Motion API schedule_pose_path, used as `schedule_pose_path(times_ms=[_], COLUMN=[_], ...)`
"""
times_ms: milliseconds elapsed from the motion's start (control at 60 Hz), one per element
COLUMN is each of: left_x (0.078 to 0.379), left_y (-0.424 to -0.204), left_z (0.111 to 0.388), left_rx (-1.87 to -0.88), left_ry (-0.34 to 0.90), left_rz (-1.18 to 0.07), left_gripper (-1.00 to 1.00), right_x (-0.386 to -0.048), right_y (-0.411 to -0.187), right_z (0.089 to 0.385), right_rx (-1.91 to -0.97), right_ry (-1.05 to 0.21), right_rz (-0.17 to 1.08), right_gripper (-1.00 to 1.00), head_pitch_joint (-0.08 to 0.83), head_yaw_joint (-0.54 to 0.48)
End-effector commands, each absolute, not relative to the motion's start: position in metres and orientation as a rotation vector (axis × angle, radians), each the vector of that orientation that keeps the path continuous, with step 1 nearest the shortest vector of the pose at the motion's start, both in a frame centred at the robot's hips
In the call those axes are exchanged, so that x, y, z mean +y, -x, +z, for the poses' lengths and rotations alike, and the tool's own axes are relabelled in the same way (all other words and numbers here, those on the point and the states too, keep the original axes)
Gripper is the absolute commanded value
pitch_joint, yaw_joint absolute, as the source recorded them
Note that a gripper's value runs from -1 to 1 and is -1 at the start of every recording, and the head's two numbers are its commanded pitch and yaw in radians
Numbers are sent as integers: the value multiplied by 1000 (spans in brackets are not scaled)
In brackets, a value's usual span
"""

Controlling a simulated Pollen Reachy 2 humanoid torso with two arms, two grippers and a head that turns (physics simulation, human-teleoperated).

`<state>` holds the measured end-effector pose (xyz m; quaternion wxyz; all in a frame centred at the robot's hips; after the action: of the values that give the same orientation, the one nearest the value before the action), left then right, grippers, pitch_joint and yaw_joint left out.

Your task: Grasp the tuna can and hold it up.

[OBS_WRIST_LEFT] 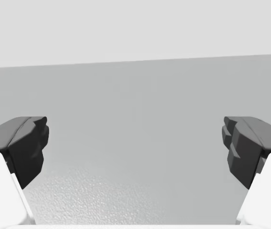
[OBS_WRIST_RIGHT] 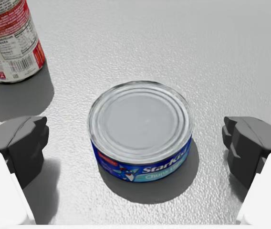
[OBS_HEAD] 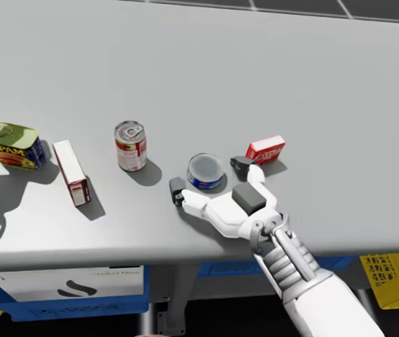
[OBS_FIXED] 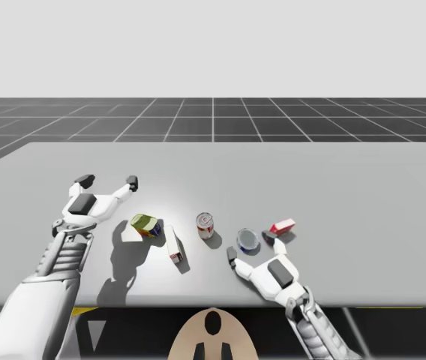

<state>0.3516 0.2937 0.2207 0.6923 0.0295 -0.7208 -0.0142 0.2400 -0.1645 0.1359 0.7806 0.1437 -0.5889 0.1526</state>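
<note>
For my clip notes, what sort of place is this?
Probably a simulated test bench: a grey table, a tuna can and a red box set out on it, a dark grid floor beyond.

Overhead, head-down, wrist close, tuna can (OBS_WRIST_RIGHT: 140,129) shared

- The tuna can (OBS_WRIST_RIGHT: 140,129), between the right gripper's (OBS_WRIST_RIGHT: 135,150) fingers, had a bare metal lid, dull silver and pressed with concentric rings. A glossy blue printed wrap ran round its wall.
- The counter (OBS_WRIST_RIGHT: 126,28) under that gripper looked matt grey, with a fine pebbled grain.
- The right gripper's fingertips (OBS_WRIST_RIGHT: 23,143) were dark grey and matt, rubber-like. The shells behind them were smooth white plastic.
- The left gripper (OBS_WRIST_LEFT: 135,148) had the same matt dark pads (OBS_WRIST_LEFT: 26,145) and smooth white shells.
- The red-and-white can (OBS_WRIST_RIGHT: 9,38), ahead of the right gripper and off to one side, wore a paper-like printed label with a slight sheen.
</note>
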Motion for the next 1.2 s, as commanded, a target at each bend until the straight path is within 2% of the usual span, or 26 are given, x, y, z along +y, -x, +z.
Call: schedule_pose_path(times_ms=[17, 233, 483, 567, 583, 617, 633, 667, 883, 1200], left_x=[294, 294, 295, 295, 295, 295, 295, 295, 294, 293], left_y=[-351, -351, -351, -351, -351, -351, -351, -351, -350, -350], left_z=[221, 222, 223, 223, 223, 223, 223, 223, 223, 221], left_rx=[-1613, -1617, -1618, -1618, -1618, -1618, -1619, -1619, -1619, -1618], left_ry=[-66, -68, -69, -69, -69, -70, -70, -70, -72, -80], left_rz=[-28, -27, -25, -24, -25, -25, -25, -25, -26, -31], left_gripper=[-1000, -1000, -1000, -1000, -1000, -1000, -1000, -1000, -1000, -1000], right_x=[-149, -144, -143, -144, -145, -145, -146, -146, -150, -151], right_y=[-255, -266, -274, -272, -269, -269, -267, -267, -265, -263], right_z=[135, 128, 133, 132, 131, 131, 131, 130, 128, 126], right_rx=[-1267, -1238, -1244, -1213, -1201, -1202, -1196, -1199, -1190, -1183], right_ry=[-302, -284, -277, -322, -337, -337, -333, -335, -333, -340], right_rz=[315, 342, 366, 405, 411, 400, 392, 396, 382, 376], right_gripper=[-1000, -1000, -1000, -1000, -613, -209, 806, 962, 1000, 1000], head_pitch_joint=[761, 762, 762, 761, 761, 761, 760, 760, 735, 465], head_yaw_joint=[-156, -151, -150, -151, -151, -152, -152, -153, -152, -156])
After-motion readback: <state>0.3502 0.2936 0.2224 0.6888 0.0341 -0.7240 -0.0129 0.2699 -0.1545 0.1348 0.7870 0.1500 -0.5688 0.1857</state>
